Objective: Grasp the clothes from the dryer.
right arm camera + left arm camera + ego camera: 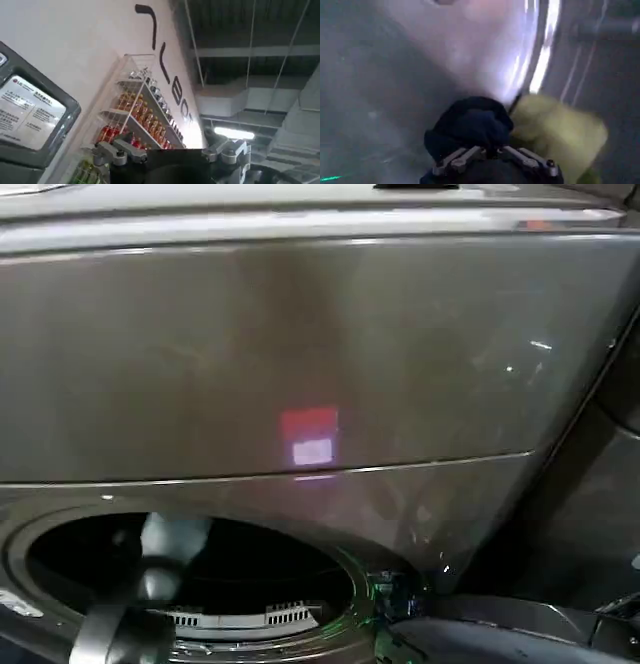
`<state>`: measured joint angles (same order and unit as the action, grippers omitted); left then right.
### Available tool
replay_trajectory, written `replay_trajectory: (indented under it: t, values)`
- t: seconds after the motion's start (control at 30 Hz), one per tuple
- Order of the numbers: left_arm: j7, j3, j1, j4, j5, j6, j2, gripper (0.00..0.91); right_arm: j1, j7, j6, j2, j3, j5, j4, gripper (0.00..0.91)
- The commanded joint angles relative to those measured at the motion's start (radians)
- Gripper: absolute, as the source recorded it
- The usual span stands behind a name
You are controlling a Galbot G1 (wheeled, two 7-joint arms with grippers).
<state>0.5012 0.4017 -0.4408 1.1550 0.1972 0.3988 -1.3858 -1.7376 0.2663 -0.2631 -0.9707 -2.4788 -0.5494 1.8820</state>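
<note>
The dryer is a bronze-grey machine, its round porthole open at the lower left of the head view. My left arm reaches through the porthole into the drum. Inside, in the left wrist view, my left gripper is shut on the dark navy bundle of clothes, its fingertips buried in the cloth. The yellow-green bundle lies right beside the navy one, touching it. My right gripper is outside the dryer, pointing up at the room, open and holding nothing.
The shiny drum wall curves close around the left gripper. A white vent strip sits at the porthole's lower rim. A dark panel stands right of the dryer. The right wrist view shows a shelf of bottles on a white wall.
</note>
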Motion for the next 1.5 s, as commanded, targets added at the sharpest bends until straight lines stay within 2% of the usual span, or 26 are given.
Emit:
replay_trajectory:
  t: [0.03,0.23,0.4,0.6,1.5]
  values:
    - [-0.358,0.110,-0.228,0.243,-0.323,-0.179,-0.052,0.000,0.008,0.008,0.056,0.001,0.004,-0.012,-0.003,0.907]
    - [-0.450,0.109,-0.341,0.368,-0.320,-0.304,-0.089,0.000,0.014,-0.009,0.074,0.004,0.012,-0.033,0.006,0.907]
    - [-0.510,0.101,-0.420,0.402,-0.263,-0.332,-0.119,0.000,0.017,-0.007,0.089,0.006,0.008,-0.031,0.005,0.907]
    - [-0.540,0.099,-0.429,0.433,-0.258,-0.316,-0.139,0.000,0.012,-0.029,0.097,0.019,-0.005,-0.036,-0.013,0.907]
    - [-0.507,0.089,-0.431,0.458,-0.242,-0.296,-0.123,0.000,-0.005,-0.021,0.070,0.020,-0.064,-0.023,-0.012,0.907]
